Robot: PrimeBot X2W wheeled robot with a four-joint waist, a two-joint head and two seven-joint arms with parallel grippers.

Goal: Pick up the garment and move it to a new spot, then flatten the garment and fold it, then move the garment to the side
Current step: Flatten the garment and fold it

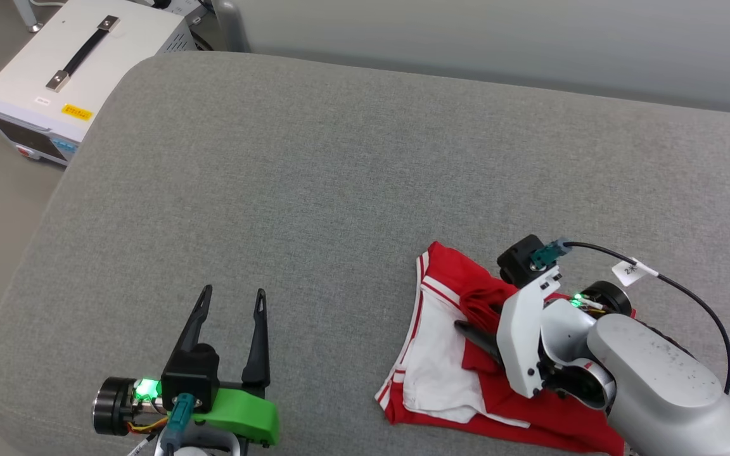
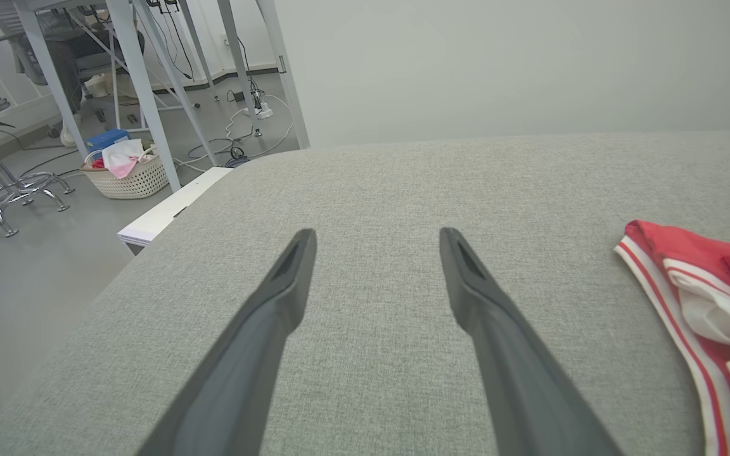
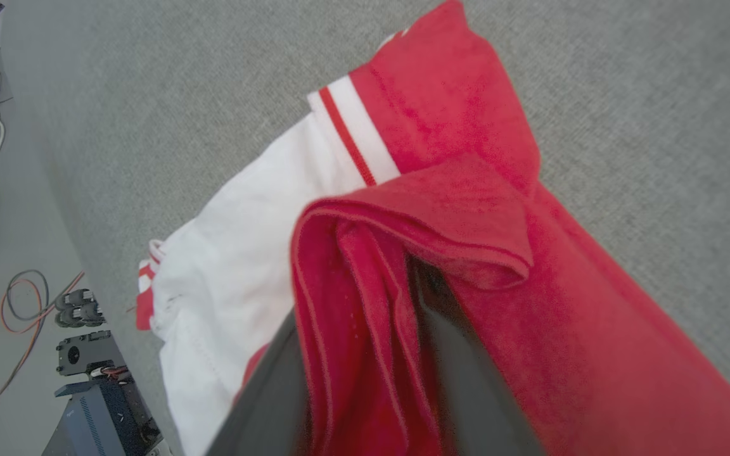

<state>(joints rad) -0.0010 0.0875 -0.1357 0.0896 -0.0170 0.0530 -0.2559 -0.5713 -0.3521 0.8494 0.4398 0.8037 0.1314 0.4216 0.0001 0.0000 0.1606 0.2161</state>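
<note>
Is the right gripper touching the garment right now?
Touching. The right wrist view shows a red fold of the garment wedged between the dark fingers of the right gripper, lying against both.

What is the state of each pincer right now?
Left pincer: open, holding nothing.
Right pincer: around a garment fold; clamped or loose cannot be told.

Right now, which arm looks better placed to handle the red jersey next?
Right, probably: the right pincer has a fold of the red jersey between its fingers, whereas the left pincer sits open over the grey cushion, apart from the jersey.
</note>
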